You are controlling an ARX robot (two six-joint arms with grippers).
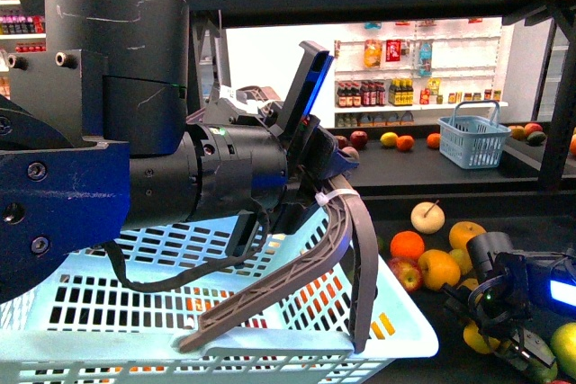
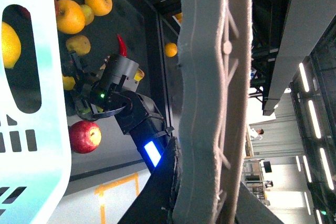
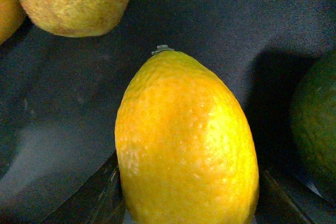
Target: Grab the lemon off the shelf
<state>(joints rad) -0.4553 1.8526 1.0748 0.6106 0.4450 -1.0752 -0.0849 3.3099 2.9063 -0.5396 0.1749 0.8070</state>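
Item: lemon (image 3: 186, 140), yellow-orange with pebbled skin and a small stem nub. It lies on the dark floor of the shelf (image 1: 468, 168), on the lower tier among loose fruit. In the right wrist view it fills the frame, with one dark finger (image 3: 102, 195) at its flank and the other on the opposite side. You have the right gripper (image 2: 76, 86) straddling the fruit, jaws close against the skin. Whether they are already pressing cannot be told, so confirm contact on both sides before you lift. Squeeze across the middle, not towards the tapered end, since the skin is rounded and may slip out of a hold near the tip. Neighbours: a dull yellow fruit (image 3: 73, 1) near the stem end, apart from the lemon, and a dark green fruit (image 3: 315, 124) just beside one flank. Raise straight up from the tray so neither is nudged. Further out are an orange (image 1: 407, 245) and a red apple (image 1: 407, 273), well apart. Receptacle: pale blue basket (image 1: 396, 334), whose grey handle (image 1: 360, 249) is lashed by a white tie (image 1: 328, 197) to the left gripper (image 1: 328, 105). Its fingers look spread, with the basket's near corner just beside the fruit pile.
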